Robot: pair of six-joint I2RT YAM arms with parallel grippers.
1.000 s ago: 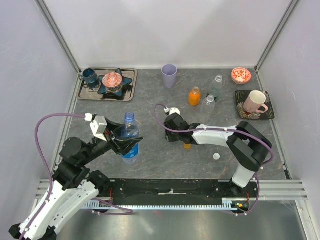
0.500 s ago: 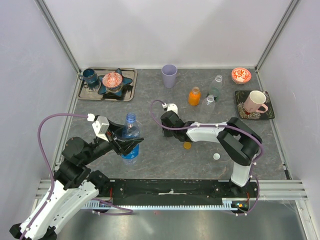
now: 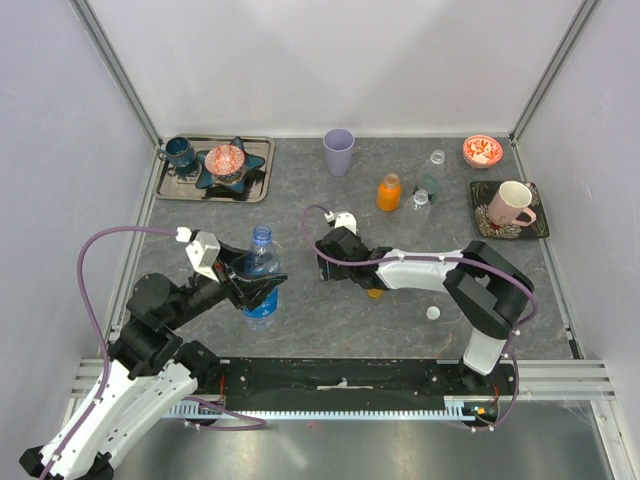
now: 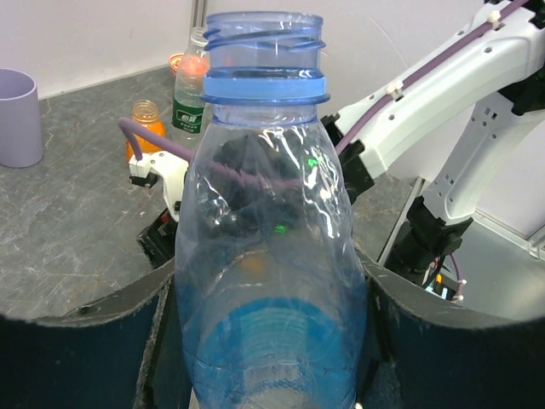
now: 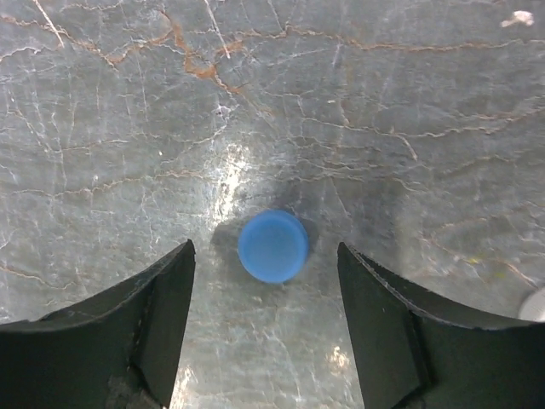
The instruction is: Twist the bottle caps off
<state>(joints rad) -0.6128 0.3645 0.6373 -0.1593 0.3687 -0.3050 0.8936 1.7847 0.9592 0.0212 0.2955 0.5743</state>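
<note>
Upright blue bottle (image 3: 260, 248) sat clamped in left gripper (image 3: 257, 288). On table (image 3: 300, 330), orange cap (image 3: 374, 292) lay just beside right arm (image 3: 420, 268), white cap (image 3: 433, 313) apart.

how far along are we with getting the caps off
Done: the blue bottle, gripped by the left hand, has a bare neck; a blue cap lies on the table under the open right hand. An orange cap and a white cap lie loose. Left: maybe the clear bottles; tops too small to tell.

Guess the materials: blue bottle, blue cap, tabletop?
The blue bottle: thin, clear, blue-tinted plastic, glossy; you can see through it, and it shows highlights. The blue cap: opaque plastic, smooth satin, evenly coloured. The tabletop: grey veined stone look, semi-gloss glare; possibly laminate.
</note>
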